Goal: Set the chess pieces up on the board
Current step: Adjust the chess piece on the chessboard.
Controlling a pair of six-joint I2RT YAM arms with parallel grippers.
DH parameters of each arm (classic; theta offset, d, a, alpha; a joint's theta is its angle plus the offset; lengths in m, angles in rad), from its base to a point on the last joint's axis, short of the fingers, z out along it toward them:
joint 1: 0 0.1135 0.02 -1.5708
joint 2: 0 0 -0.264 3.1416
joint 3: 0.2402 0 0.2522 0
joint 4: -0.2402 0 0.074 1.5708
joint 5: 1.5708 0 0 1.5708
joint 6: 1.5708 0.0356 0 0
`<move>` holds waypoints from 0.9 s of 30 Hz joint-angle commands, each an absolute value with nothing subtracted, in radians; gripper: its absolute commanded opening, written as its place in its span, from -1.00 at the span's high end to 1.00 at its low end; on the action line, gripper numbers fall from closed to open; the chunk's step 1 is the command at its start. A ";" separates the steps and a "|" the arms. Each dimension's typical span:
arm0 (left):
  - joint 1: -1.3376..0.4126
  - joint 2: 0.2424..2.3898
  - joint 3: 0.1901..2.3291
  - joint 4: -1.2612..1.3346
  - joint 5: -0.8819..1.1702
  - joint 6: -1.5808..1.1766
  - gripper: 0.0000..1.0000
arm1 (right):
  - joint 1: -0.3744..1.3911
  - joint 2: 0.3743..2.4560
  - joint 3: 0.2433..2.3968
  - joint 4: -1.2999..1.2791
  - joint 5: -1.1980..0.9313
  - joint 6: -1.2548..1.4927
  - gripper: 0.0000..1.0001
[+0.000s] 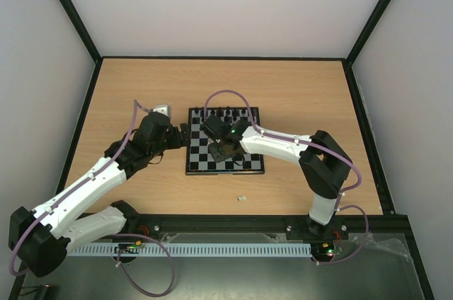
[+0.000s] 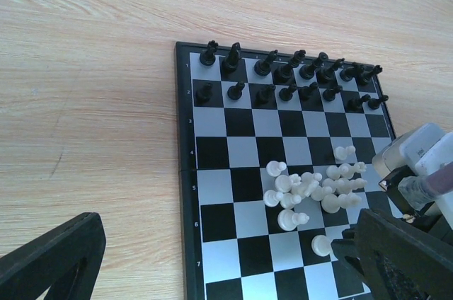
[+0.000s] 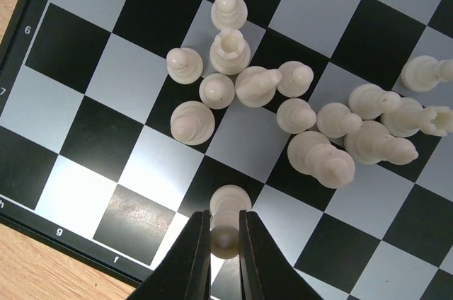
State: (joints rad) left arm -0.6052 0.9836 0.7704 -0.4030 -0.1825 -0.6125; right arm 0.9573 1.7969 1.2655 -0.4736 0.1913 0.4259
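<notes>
The left gripper (image 1: 178, 134) hangs wide open just off the left edge of the small black-and-grey chequered board (image 2: 185, 172), where black plastic chess pieces (image 2: 287, 73) fill the far two rows and cream-white pieces (image 2: 311, 187) lie heaped mid-board. Rightward, the right gripper (image 3: 225, 240) pinches one round-headed cream-white piece (image 3: 229, 204) near the lettered edge. White's set-up seems to be in hand, and the next move calls for a straight lift clear of the heap, then standing the piece on its home square.
</notes>
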 commanded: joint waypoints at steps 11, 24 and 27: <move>-0.599 0.972 0.763 -0.403 -0.169 -0.612 -0.99 | 1.020 1.763 1.250 -0.570 0.187 0.442 0.93; -0.600 0.943 0.753 -0.414 -0.169 -0.619 -0.99 | 1.041 1.729 1.201 -0.560 0.191 0.477 0.87; -0.599 0.939 0.752 -0.418 -0.169 -0.620 -0.99 | 1.041 1.730 1.200 -0.556 0.194 0.482 0.54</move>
